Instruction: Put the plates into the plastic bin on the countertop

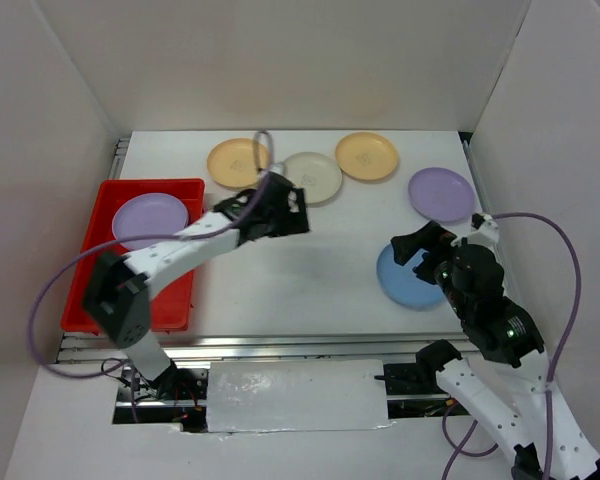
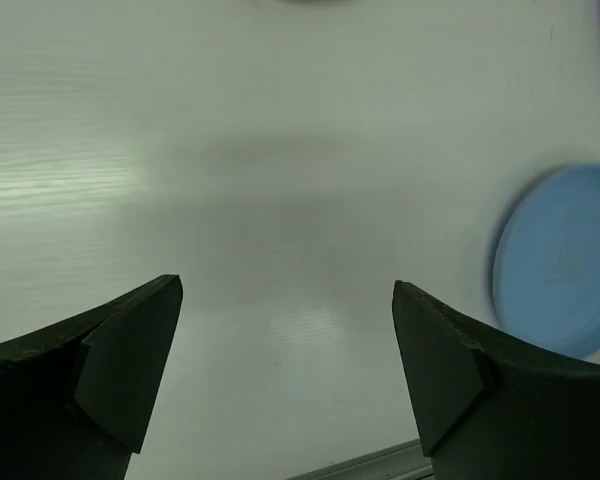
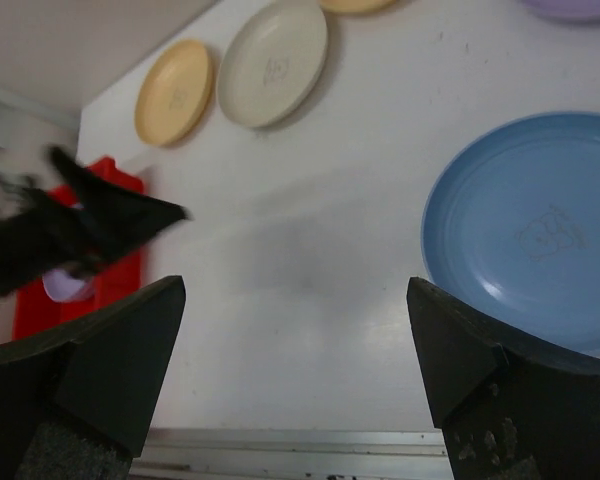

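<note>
White countertop [image 1: 310, 300], a red bin [image 1: 175, 300] and five loose plates.
The bin lies at the left edge. Along the far side: orange plate [image 1: 230, 162], cream plate [image 1: 318, 176], second orange plate [image 1: 367, 156]. Purple plate [image 1: 441, 193] at right, blue plate [image 1: 402, 285] nearer.

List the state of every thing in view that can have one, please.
Left fingers, open, empty.
Right fingers, open, empty.
Red bin, holding one plate.
Purple plate in the bin, lying flat.
Left orange plate, flat on the counter, outside the bin.
Cream plate, same.
Right orange plate, same.
Second purple plate, same.
Blue plate, same.
</note>
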You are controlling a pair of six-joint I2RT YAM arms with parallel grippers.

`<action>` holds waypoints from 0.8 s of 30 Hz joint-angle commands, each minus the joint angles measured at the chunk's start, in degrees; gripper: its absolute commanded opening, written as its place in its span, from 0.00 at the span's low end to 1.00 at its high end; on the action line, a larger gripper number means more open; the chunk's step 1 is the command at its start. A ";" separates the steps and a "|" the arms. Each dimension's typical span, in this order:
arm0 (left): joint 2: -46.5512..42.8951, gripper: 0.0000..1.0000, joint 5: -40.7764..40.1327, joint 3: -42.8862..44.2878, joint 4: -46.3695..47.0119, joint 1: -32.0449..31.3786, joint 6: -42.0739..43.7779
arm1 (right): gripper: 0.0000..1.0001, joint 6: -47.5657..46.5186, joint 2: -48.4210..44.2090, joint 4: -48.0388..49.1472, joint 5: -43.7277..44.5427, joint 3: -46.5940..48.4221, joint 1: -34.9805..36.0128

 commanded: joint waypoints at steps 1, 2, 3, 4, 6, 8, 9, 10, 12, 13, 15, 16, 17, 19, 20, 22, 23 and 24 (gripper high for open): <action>13.91 0.99 3.91 7.96 4.24 -10.77 2.99 | 1.00 3.56 -3.58 -3.43 9.02 4.77 -0.43; 16.90 0.99 3.91 10.85 5.04 -12.38 4.39 | 1.00 3.04 -4.63 -4.48 9.03 5.30 -0.43; 22.85 0.99 4.43 16.63 5.57 -15.00 5.10 | 1.00 2.16 -4.90 -5.19 8.95 6.52 -0.52; 25.86 0.99 5.05 19.12 6.01 -15.64 5.46 | 1.00 1.81 -4.73 -6.76 8.25 7.06 -0.61; 33.05 0.99 6.63 26.74 6.18 -16.78 5.29 | 1.00 0.32 -4.64 -8.00 7.63 8.20 -0.61; 37.30 0.99 7.86 30.99 4.87 -17.05 4.15 | 1.00 -0.56 -4.55 -9.41 7.45 8.56 -0.69; 39.76 0.99 8.30 33.10 5.56 -17.23 3.80 | 1.00 -1.18 -4.90 -9.59 7.36 8.56 -0.69; 40.82 0.99 8.83 33.47 6.44 -17.40 3.44 | 1.00 -1.53 -5.08 -9.59 7.10 8.38 -0.69; 43.63 0.99 10.15 34.87 7.41 -17.58 2.65 | 1.00 -2.06 -5.52 -9.68 6.49 8.21 -0.69; 44.52 0.99 10.07 35.57 7.42 -17.84 2.48 | 1.00 -2.32 -5.61 -9.50 6.22 7.94 -0.69; 47.76 0.95 9.28 38.37 6.72 -18.11 2.74 | 1.00 -2.94 -5.69 -9.32 5.00 7.77 -0.69; 49.00 0.93 8.75 39.61 4.45 -18.28 2.65 | 1.00 -3.12 -5.52 -9.15 4.55 7.77 -0.78; 50.14 0.90 8.31 40.76 3.56 -18.37 2.65 | 1.00 -3.38 -5.61 -9.06 4.12 7.68 -0.70; 52.43 0.75 6.47 42.52 1.97 -18.72 2.74 | 1.00 -3.56 -5.78 -8.97 3.32 7.59 -0.78; 52.79 0.71 5.85 42.79 1.62 -18.90 2.65 | 1.00 -3.82 -6.04 -8.71 3.23 7.50 -0.78; 53.75 0.56 4.62 42.96 1.27 -19.60 2.91 | 1.00 -3.99 -6.31 -8.62 3.14 7.41 -0.78; 54.02 0.54 4.01 43.49 0.92 -19.86 3.00 | 1.00 -3.91 -6.31 -8.45 2.97 7.33 -0.78; 54.28 0.54 2.96 43.84 0.56 -20.56 3.26 | 1.00 -4.08 -6.31 -8.44 2.79 7.24 -0.87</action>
